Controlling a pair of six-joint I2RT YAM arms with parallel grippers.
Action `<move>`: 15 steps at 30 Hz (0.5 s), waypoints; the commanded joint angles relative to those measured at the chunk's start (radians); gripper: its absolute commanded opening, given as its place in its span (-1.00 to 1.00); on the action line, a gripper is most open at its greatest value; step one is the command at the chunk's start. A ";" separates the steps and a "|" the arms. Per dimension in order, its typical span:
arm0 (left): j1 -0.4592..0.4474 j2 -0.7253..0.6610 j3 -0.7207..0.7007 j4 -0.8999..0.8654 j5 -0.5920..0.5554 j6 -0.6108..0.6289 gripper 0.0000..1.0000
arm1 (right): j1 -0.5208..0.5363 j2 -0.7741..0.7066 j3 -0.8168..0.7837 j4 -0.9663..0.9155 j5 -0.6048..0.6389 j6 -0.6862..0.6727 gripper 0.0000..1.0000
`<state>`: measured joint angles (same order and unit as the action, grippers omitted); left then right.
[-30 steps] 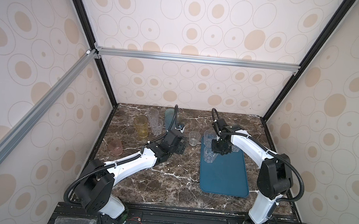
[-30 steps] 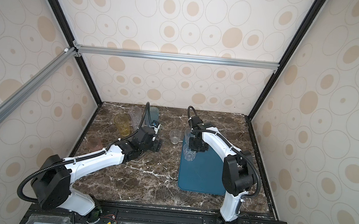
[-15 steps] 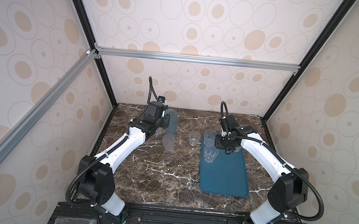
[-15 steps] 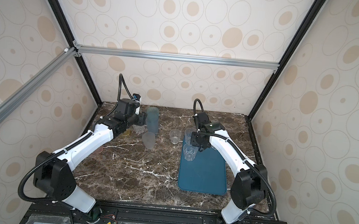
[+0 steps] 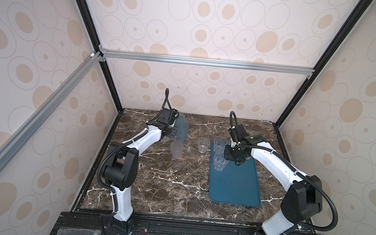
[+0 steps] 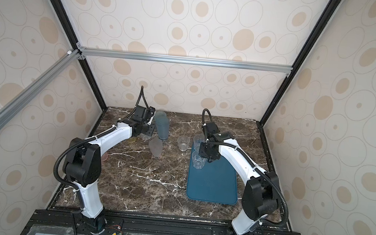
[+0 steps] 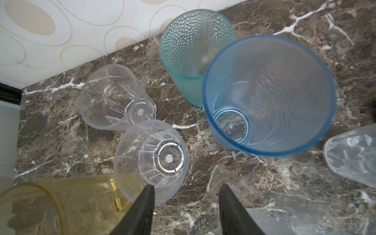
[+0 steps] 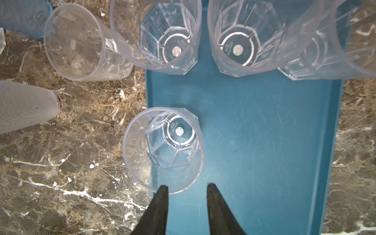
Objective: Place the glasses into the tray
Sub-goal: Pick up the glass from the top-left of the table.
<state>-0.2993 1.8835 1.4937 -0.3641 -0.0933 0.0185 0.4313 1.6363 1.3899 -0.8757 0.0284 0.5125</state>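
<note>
Left gripper (image 7: 186, 186) spread, empty, above far-left cluster — blue tumbler (image 7: 268, 95), amber glass (image 7: 61, 203); right gripper (image 8: 187, 185) spread, empty, over tray (image 8: 264, 142) at right; clear glass (image 8: 162, 150) stands on its left side — perhaps three more beyond.

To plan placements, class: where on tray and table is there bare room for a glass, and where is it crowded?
Free: the tray nearer than its lone clear glass; the table from the frosted glass to its front edge. Crowded: the tray's far end; the far left corner around the blue glass.
</note>
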 commanded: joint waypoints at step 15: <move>0.044 0.104 0.106 -0.046 0.048 0.139 -0.06 | 0.004 -0.030 -0.020 0.009 -0.016 0.013 -0.31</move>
<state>-0.2687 1.9583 1.5524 -0.3801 -0.0711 0.1093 0.4313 1.6360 1.3792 -0.8623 0.0154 0.5129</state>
